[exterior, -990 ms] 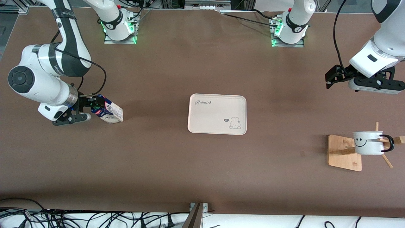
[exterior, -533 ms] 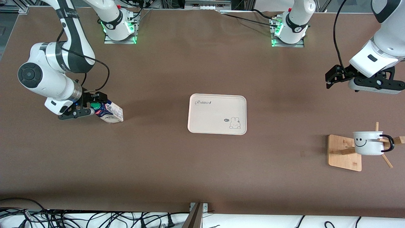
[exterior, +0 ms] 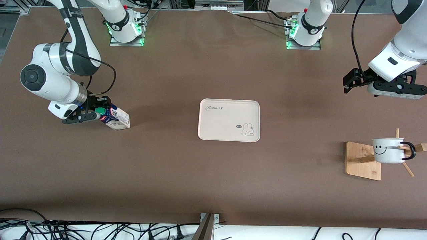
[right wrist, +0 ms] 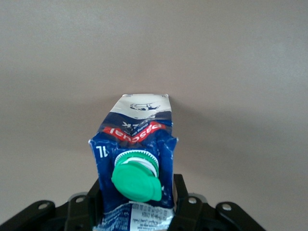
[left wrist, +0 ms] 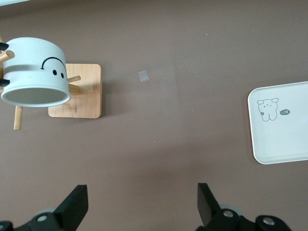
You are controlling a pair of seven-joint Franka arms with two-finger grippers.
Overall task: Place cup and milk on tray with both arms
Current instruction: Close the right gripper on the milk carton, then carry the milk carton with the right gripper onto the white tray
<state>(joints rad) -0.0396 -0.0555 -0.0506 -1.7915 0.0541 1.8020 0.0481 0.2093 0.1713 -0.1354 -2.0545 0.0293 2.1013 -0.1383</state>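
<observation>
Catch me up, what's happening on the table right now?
The right gripper has its fingers against both sides of the blue-and-white gable-top milk carton with the green cap, which stands on the table toward the right arm's end. The left gripper hangs open in the air at the left arm's end, waiting. The white smiley-face enamel mug hangs on the wooden peg rack. The cream rectangular rabbit tray in the middle holds nothing.

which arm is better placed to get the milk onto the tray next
The right arm. The right gripper has its fingers pressed against both sides of the milk, at that arm's end of the table. The left gripper hangs open over bare table at its own end, above the cup. The tray sits between them.
</observation>
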